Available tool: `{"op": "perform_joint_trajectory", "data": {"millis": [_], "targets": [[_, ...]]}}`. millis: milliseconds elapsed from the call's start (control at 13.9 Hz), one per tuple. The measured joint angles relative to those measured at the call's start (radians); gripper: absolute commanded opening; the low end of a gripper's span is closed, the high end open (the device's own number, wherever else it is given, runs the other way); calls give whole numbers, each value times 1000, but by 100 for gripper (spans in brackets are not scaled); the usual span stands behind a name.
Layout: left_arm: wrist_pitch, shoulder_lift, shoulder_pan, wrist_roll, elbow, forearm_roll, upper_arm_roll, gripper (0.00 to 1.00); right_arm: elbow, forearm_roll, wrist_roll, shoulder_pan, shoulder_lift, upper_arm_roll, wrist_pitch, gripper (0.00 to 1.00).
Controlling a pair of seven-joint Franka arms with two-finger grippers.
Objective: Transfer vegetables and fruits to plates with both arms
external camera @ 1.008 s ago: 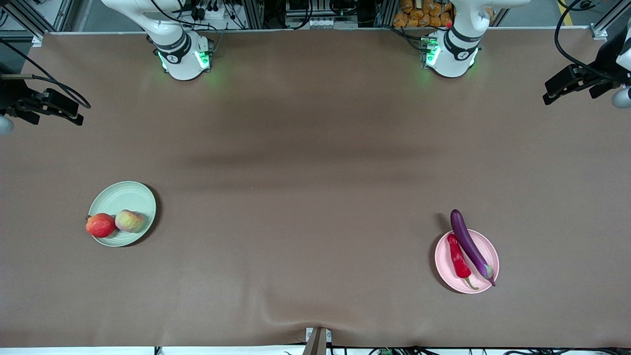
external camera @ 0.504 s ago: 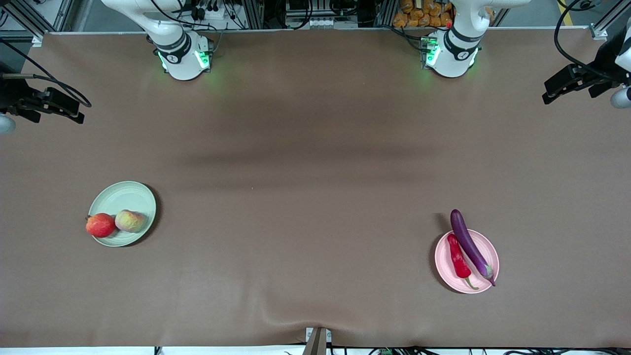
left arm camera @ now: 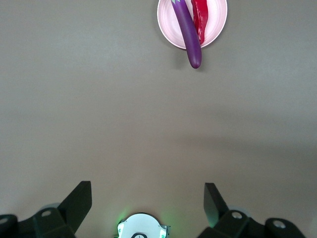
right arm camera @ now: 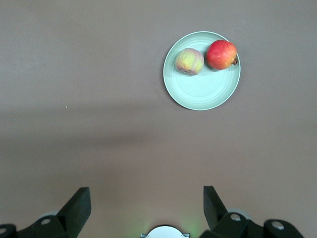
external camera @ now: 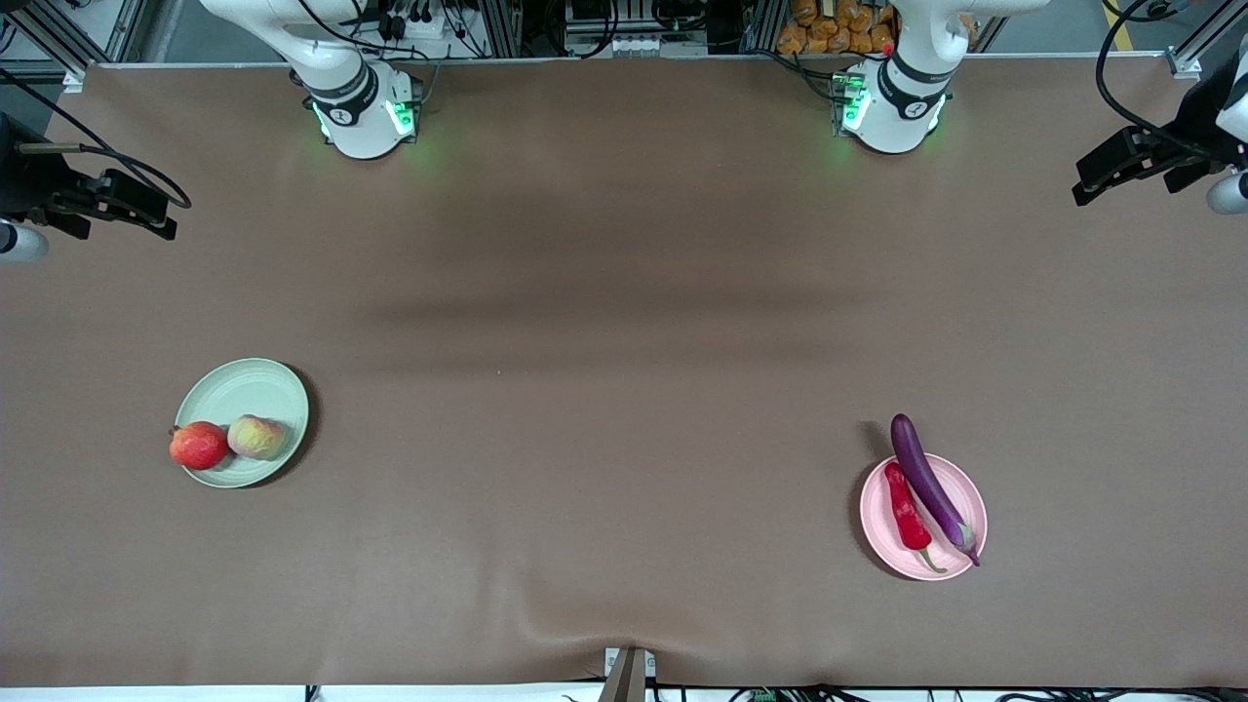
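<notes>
- The brown surface [external camera: 624,322] fills the front view and carries everything else.
- The left arm [external camera: 902,88] and the right arm [external camera: 341,93] stand on green-lit bases at the surface's edge farthest from the front camera, each waiting high above its own end.
- The left pincer [left arm camera: 147,203] hangs high over the surface at the left arm's end, its fingers [left arm camera: 79,203] spread wide and holding nothing.
- The right pincer [right arm camera: 146,203] hangs high over the right arm's end, fingers [right arm camera: 78,203] likewise wide apart and empty.
- The pale pink plate [external camera: 965,487] lies toward the left arm's end, near the front camera.
- The pale green plate [external camera: 244,385] lies toward the right arm's end, a little farther from the front camera than the pink one.
- The purple eggplant [external camera: 928,485] lies slantwise on the pink plate, its rounded tip jutting past the rim.
- The red chili pepper [external camera: 907,512] lies on the same plate, just beside the eggplant.
- The red-orange fruit [external camera: 199,445] sits at the green plate's rim.
- The yellow-pink fruit [external camera: 256,437] rests on the green plate, touching the red-orange one.
</notes>
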Motion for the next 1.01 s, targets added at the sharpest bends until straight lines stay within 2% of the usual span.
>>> {"op": "perform_joint_trajectory", "data": {"millis": [1008], "targets": [[-2,0,1,0,0,0,1,100,0,0,0,0,2,0,-14,100]]}}
